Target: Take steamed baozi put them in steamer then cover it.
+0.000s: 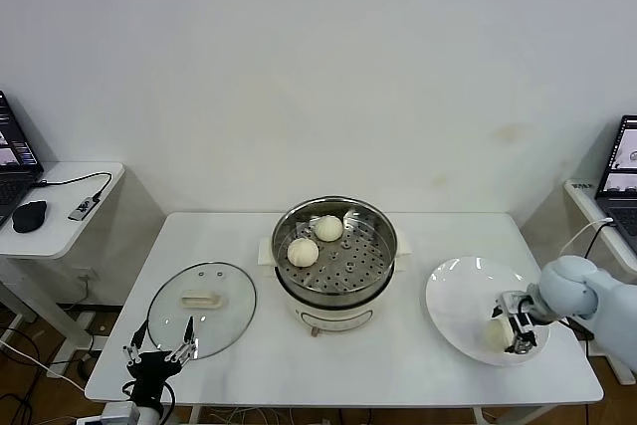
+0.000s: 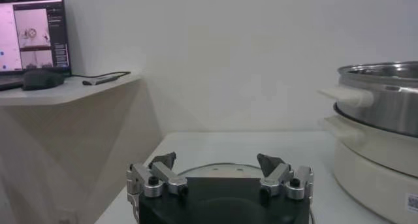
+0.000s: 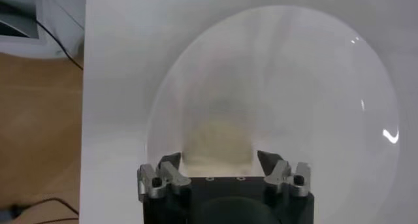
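The steel steamer (image 1: pixel 383 264) stands mid-table on its cream base, uncovered, with two baozi (image 1: pixel 303 252) (image 1: pixel 329 228) on its perforated tray. Another baozi (image 1: pixel 497 333) lies on the white plate (image 1: pixel 458 296) at the right. My right gripper (image 1: pixel 508 333) (image 3: pixel 219 159) is down at the plate, open, a finger close on each side of this baozi (image 3: pixel 217 140). The glass cover (image 1: pixel 224 286) lies flat on the table to the left of the steamer. My left gripper (image 1: pixel 157 353) (image 2: pixel 217 158) hangs open at the table's front edge, just short of the cover (image 2: pixel 219 170).
A side table (image 1: pixel 60 216) at the left carries a laptop (image 1: pixel 15 156) and a mouse (image 1: pixel 28 214). Another laptop (image 1: pixel 622 171) stands at the far right. The steamer's wall (image 2: pixel 385 95) rises close beside the left gripper's line of sight.
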### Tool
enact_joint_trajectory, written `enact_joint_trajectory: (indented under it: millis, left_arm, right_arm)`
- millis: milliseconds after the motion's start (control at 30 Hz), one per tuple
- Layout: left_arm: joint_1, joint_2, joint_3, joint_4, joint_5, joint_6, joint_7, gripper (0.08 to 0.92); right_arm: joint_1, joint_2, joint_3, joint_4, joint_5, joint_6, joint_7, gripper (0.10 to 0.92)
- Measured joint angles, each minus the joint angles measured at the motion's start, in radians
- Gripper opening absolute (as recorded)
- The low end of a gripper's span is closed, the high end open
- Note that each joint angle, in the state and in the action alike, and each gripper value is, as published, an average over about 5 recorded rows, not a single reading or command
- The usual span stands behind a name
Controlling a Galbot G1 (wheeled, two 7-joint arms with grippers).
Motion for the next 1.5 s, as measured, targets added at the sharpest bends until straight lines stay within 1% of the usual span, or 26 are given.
enact_joint_trajectory:
  millis: [133, 333, 433, 733, 1033, 1300, 1500]
  left_arm:
    - [0.000, -0.001, 0.001, 0.000, 0.001, 0.000, 0.000, 0.823]
    - [0.002, -0.001, 0.001, -0.004, 0.001, 0.000, 0.000, 0.823]
    - [0.003, 0.000, 0.001, -0.007, 0.001, 0.000, 0.000, 0.823]
    - [0.004, 0.005, 0.000, -0.018, 0.001, 0.001, 0.000, 0.823]
    - [0.001, 0.010, 0.000, -0.028, -0.003, 0.002, 0.000, 0.823]
    - [-0.004, 0.013, -0.006, -0.032, -0.008, 0.003, 0.000, 0.823]
    - [-0.003, 0.011, -0.013, -0.031, -0.010, 0.003, 0.000, 0.823]
  right_arm:
    - [-0.005, 0.001, 0.006, -0.002, -0.005, -0.004, -0.001, 0.618]
    - [-0.006, -0.002, 0.014, 0.001, -0.002, -0.008, -0.005, 0.502]
    - [0.001, -0.008, 0.014, 0.007, 0.006, -0.010, -0.008, 0.461]
    - [0.129, -0.030, -0.061, 0.039, 0.066, -0.020, -0.019, 0.462]
    - [0.487, -0.001, -0.280, 0.044, 0.190, -0.035, -0.031, 0.467]
    - [0.819, 0.104, -0.482, 0.045, 0.317, -0.049, -0.021, 0.467]
    - [0.942, 0.223, -0.570, 0.049, 0.402, -0.043, 0.003, 0.467]
